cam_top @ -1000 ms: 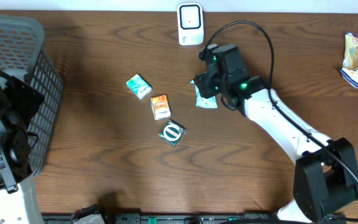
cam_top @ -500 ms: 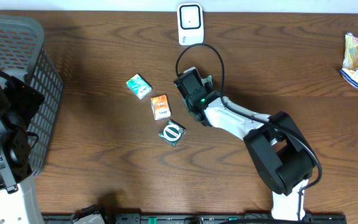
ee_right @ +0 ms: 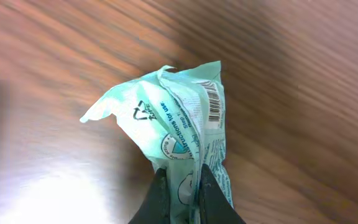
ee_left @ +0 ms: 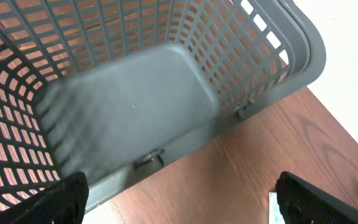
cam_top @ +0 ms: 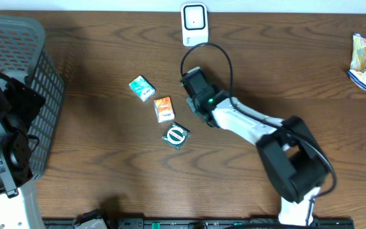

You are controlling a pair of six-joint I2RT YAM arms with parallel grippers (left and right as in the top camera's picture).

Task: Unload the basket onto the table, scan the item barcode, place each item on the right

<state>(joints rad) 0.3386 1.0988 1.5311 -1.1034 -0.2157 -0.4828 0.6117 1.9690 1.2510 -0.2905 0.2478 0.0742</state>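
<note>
Two jaws of the right gripper (ee_right: 179, 177) are pressed together, pinching the lower end of a pale green packet (ee_right: 180, 121) at centre frame above the wood table (ee_right: 291, 74). The barcode (ee_right: 213, 103) shows on its right edge. Overhead, the scanner (cam_top: 194, 24) stands at top centre. The left gripper (ee_left: 185, 194) is spread wide over the basket (ee_left: 135, 112).

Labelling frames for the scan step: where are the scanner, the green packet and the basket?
scanner (cam_top: 194, 22), overhead view, white front face.
green packet (ee_right: 179, 121), right wrist view, printed front.
basket (ee_left: 135, 106), left wrist view, bare floor.
</note>
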